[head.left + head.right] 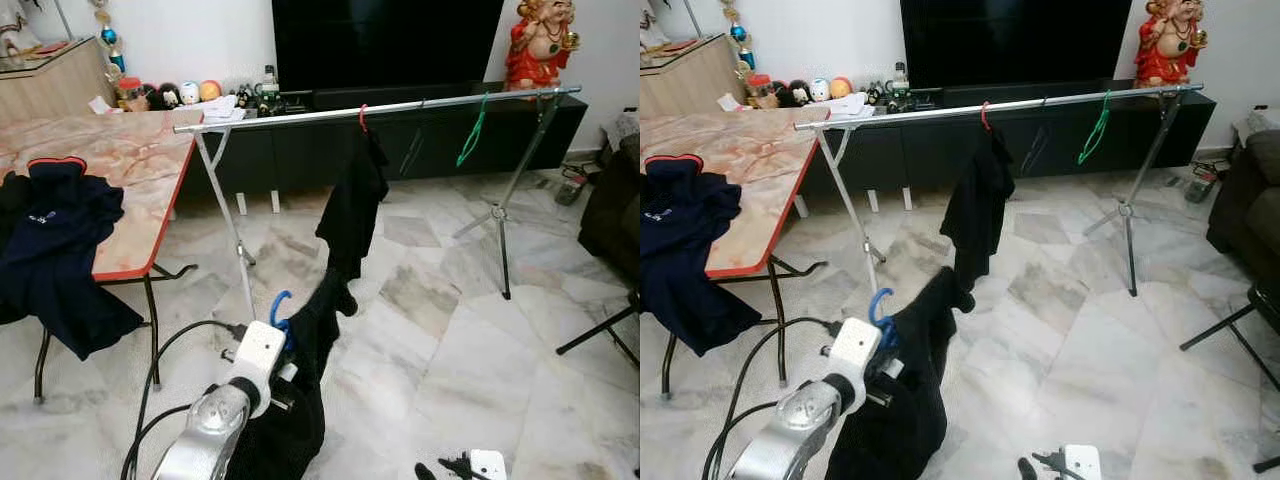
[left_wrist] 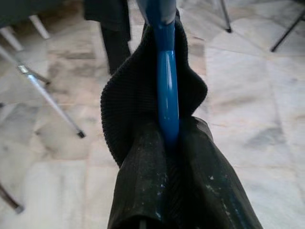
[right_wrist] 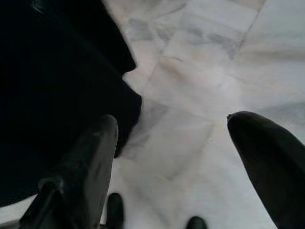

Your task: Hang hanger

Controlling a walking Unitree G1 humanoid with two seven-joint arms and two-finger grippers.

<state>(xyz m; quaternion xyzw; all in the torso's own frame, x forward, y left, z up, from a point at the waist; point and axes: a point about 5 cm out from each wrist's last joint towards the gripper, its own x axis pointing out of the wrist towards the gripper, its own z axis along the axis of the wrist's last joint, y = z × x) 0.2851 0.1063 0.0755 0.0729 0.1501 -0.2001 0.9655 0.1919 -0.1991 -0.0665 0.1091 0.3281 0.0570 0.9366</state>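
My left gripper (image 2: pixel 167 138) is shut on the neck of a blue hanger (image 2: pixel 167 90) that carries a black garment (image 1: pixel 300 400). The hanger's hook (image 1: pixel 278 308) points up, low in front of the left end of the silver clothes rail (image 1: pixel 400 106). A red hanger (image 1: pixel 363 117) with another black garment (image 1: pixel 352 205) hangs at mid rail. An empty green hanger (image 1: pixel 472 130) hangs further right. My right gripper (image 3: pixel 171 138) is open, low over the floor beside the black cloth, with nothing between its fingers.
A marble-topped table (image 1: pixel 130 160) with a navy shirt (image 1: pixel 55 230) draped over its edge stands at the left. A dark TV cabinet (image 1: pixel 440 140) runs behind the rail, and a dark sofa (image 1: pixel 612 200) sits at the right. Black cables (image 1: pixel 160 370) loop along my left arm.
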